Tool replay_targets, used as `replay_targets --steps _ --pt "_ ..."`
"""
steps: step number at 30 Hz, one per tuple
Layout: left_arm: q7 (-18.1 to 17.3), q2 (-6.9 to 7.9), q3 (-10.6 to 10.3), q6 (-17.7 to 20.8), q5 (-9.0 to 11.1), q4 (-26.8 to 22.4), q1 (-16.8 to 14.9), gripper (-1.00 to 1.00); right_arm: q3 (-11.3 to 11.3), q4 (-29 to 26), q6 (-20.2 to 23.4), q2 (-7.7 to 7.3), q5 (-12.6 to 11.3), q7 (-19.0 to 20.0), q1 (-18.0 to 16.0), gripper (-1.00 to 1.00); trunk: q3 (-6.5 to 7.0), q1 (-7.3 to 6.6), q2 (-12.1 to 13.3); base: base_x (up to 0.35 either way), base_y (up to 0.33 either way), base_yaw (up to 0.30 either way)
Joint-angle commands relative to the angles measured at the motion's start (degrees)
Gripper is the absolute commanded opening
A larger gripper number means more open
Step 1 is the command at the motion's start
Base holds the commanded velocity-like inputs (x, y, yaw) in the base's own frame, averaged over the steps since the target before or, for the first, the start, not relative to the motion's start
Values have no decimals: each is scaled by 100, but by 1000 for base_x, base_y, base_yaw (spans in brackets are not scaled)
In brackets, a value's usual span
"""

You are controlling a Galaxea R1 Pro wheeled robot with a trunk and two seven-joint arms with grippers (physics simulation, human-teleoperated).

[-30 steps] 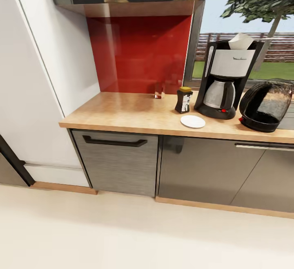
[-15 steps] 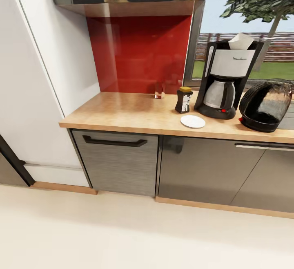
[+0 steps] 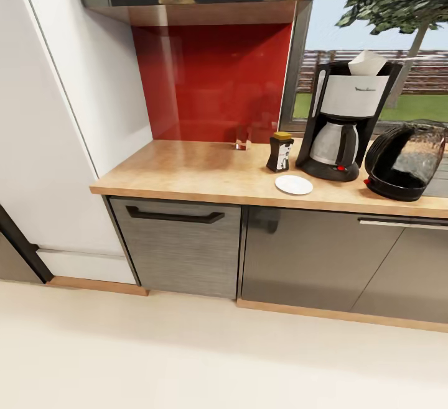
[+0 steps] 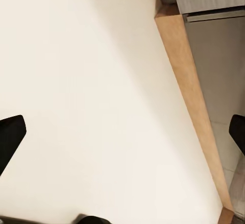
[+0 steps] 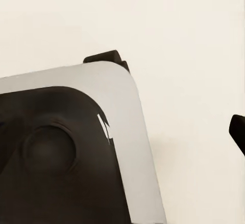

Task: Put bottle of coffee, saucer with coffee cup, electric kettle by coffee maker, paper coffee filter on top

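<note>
You've got the yellow-lidded glass coffee jar (image 3: 280, 151), small white saucer (image 3: 294, 184) and dark bulbous kettle (image 3: 405, 160) parked around the tall black coffee maker (image 3: 346, 120) right of centre, so go fetch the cup next; jaws, honestly can't tell.

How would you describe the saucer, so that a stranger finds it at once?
Look at the tall black coffee maker by the window, on the wooden countertop. In front of it, near the counter's edge, lies the saucer. It is the one flat, round, white thing there; the jar and kettle nearby are dark.
</note>
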Motion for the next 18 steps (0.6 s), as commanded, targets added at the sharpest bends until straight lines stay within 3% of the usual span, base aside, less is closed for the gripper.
replay_targets --steps 1,9,18 --pt "-18 2 -39 40 60 1 -3 100 -43 -24 -93 2 -15 48 -1 100 -4 0 -2 0 0 0" --pt "-18 2 -46 40 60 0 -4 100 -42 -180 -243 -30 -4 28 -173 100 -4 0 -2 0 0 0" --pt "-18 -1 -48 40 60 0 -3 100 -54 -203 -249 -277 -11 19 -198 100 -4 0 -2 0 0 0"
